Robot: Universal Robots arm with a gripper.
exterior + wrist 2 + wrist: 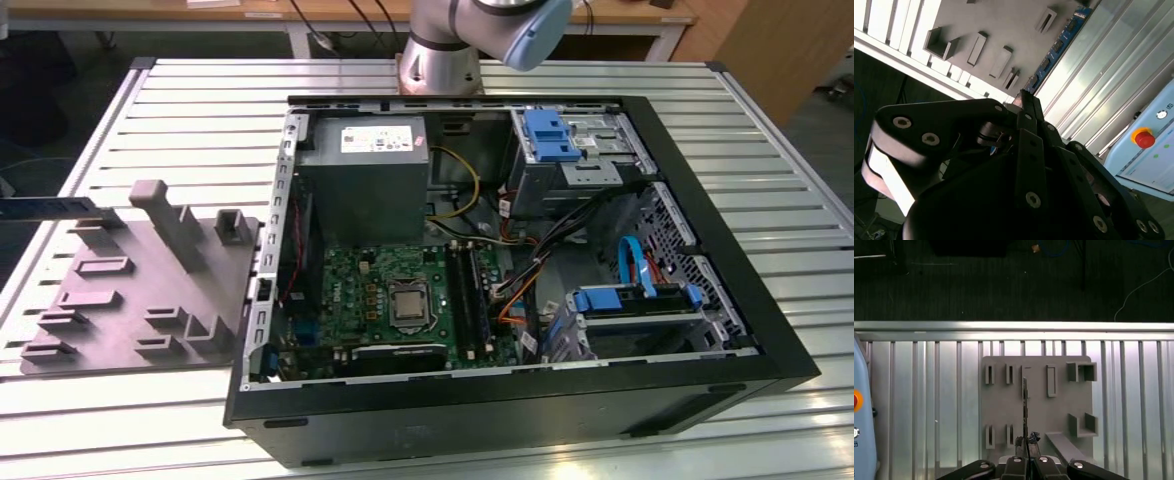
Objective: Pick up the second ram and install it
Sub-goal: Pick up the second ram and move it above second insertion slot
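Observation:
The second ram (pixel 47 207) is a narrow blue stick that hangs level in the air at the exterior view's far left, above the table beside the grey fixture plate (pixel 147 300). In the first wrist view I see the ram (pixel 1025 405) edge-on, running out from my gripper (pixel 1026 442) over the fixture plate (pixel 1054 410). In the second wrist view the blue ram (pixel 1055 49) with its black chips sticks out past my gripper (pixel 1024 97), which is shut on it. The long black memory slots (pixel 463 285) lie beside the silver processor (pixel 404 303) on the green board.
The open black computer case (pixel 534 400) fills the exterior view's right, with a grey power-supply box (pixel 360 170), blue drive brackets (pixel 550 135) and loose cables (pixel 534 270). A pale control box with a red button (pixel 1144 137) stands beyond the ribbed table's edge.

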